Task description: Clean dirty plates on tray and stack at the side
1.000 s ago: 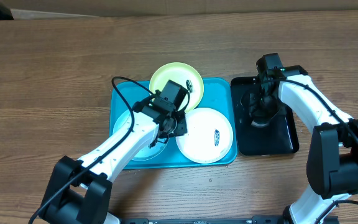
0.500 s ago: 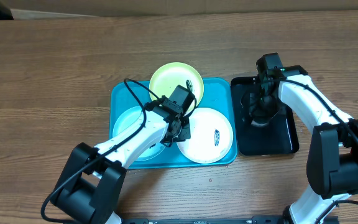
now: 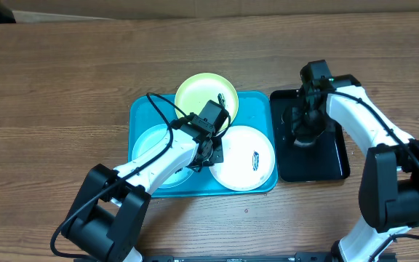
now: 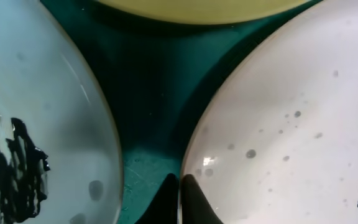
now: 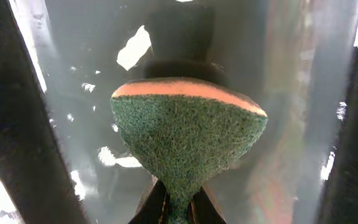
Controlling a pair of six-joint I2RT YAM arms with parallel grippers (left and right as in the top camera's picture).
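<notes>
Three plates lie on the turquoise tray (image 3: 140, 113): a lime-green plate (image 3: 198, 91) at the back, a light blue plate (image 3: 151, 142) at the left with black scribbles (image 4: 17, 168), and a white plate (image 3: 249, 156) at the right with dark specks (image 4: 278, 124). My left gripper (image 3: 211, 149) is shut on the white plate's left rim (image 4: 181, 183). My right gripper (image 3: 305, 135) is over the black tray (image 3: 337, 156), shut on a green and orange scouring sponge (image 5: 188, 134).
The black glossy tray stands right of the turquoise tray, its wet floor showing in the right wrist view (image 5: 291, 93). Brown wooden table (image 3: 64, 73) lies all round. A pale wall edge runs along the back.
My left gripper moved down to the white plate's rim and shut on it; the white plate has shifted slightly right. The right arm has not moved.
</notes>
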